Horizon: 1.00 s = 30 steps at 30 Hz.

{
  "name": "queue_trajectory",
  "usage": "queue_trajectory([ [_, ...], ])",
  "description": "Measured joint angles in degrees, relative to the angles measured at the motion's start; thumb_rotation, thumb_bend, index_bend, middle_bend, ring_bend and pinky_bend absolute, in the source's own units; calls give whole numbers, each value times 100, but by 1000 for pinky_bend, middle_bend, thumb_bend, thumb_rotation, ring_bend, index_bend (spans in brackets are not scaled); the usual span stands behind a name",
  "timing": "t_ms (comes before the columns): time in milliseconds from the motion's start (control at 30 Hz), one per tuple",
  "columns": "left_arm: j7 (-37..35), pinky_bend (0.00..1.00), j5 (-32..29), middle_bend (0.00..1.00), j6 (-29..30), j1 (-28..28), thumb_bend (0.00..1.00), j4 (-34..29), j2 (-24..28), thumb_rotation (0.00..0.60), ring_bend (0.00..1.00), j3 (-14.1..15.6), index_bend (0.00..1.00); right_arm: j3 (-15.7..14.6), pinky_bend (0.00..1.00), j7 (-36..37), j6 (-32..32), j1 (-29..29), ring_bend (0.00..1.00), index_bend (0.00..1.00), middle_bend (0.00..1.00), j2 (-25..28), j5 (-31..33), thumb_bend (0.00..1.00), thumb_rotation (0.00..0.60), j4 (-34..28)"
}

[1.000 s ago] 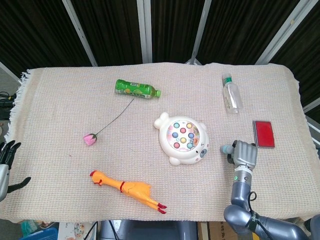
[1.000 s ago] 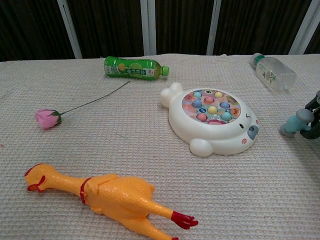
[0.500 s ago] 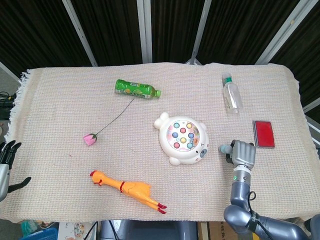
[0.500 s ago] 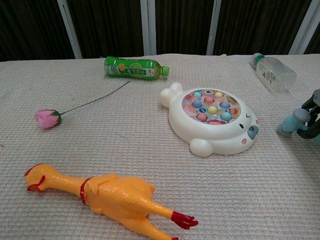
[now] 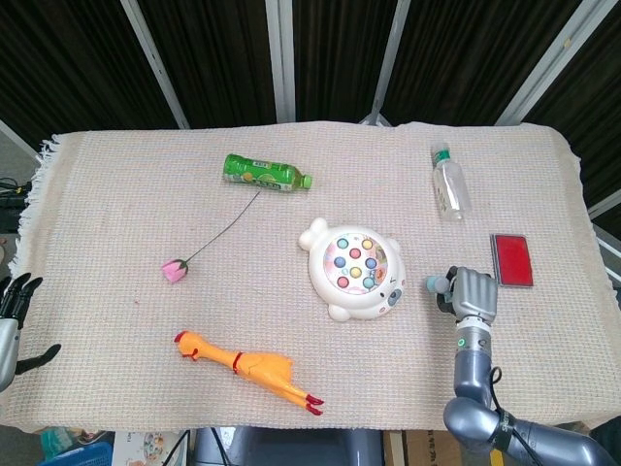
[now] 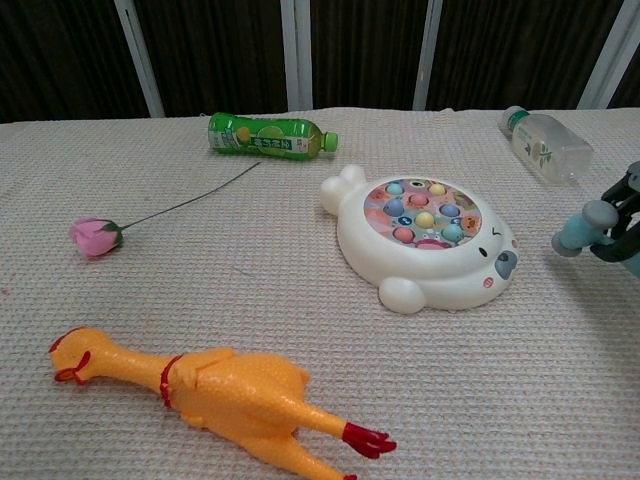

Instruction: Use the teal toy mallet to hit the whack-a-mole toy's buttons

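Note:
The white bear-shaped whack-a-mole toy (image 5: pixel 354 270) (image 6: pixel 425 240) lies near the middle of the cloth, its coloured buttons facing up. My right hand (image 5: pixel 473 292) (image 6: pixel 624 222) is to the toy's right, its fingers wrapped around the teal toy mallet (image 5: pixel 439 284) (image 6: pixel 582 228). The mallet's head sticks out toward the toy, a short way from the bear's face and lifted off the cloth. My left hand (image 5: pixel 12 316) hangs at the far left edge with its fingers spread and nothing in it.
A green bottle (image 5: pixel 264 173) and a clear bottle (image 5: pixel 450 184) lie at the back. A pink rose (image 5: pixel 177 268) with a long stem and a yellow rubber chicken (image 5: pixel 247 366) lie left and front. A red card (image 5: pixel 511 259) sits beside my right hand.
My right hand has risen slightly with the mallet, so the mallet head now sits higher in the chest view. The left hand has stayed still.

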Motion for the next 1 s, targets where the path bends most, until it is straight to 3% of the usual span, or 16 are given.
queue_trajectory([
  [733, 53, 0, -18, 35, -27, -16, 3, -24, -17, 600, 0, 10, 128, -80, 388, 223, -272, -1, 608, 877, 692, 902, -306, 581, 600, -1272],
  [1000, 85, 0, -80, 35, 55, 2, 3, -9, -37, 600, 0, -42, 128, -153, 391, -303, -290, 324, 617, 901, 704, 1068, 118, 581, 600, -1649],
])
